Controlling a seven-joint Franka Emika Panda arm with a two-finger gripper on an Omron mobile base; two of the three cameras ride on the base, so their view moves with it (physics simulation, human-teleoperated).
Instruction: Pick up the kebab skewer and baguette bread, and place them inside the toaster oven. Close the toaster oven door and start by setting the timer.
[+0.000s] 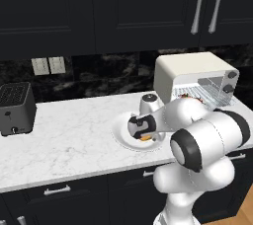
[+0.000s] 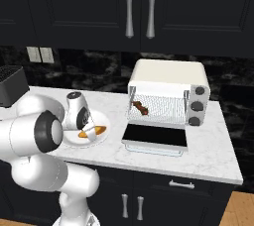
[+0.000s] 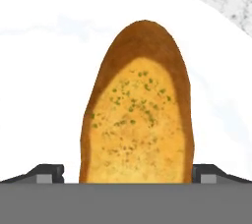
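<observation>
At the counter's (image 1: 64, 135) left end we see a black slot toaster (image 1: 16, 108) against the back wall. Near the middle of the front edge sits a white plate (image 2: 101, 121), and on it lies the baguette bread (image 2: 94, 132), its long axis running roughly along the counter's front edge, one tip pointing toward the toaster oven (image 2: 168, 91). In the left base view only a sliver of the bread's orange shows under the hand. Our gripper (image 3: 127, 173) hangs straight over the loaf, fingers spread wide, one tip on each side of it and neither visibly touching it; in the hand view the bread runs lengthwise away from the fingers, and its near end is cut off. Toward the right end stands the toaster oven, its door (image 2: 155, 138) dropped flat onto the counter. The kebab skewer (image 2: 140, 107) lies on the rack inside, at the left, slanted; its chunks are hard to make out.
</observation>
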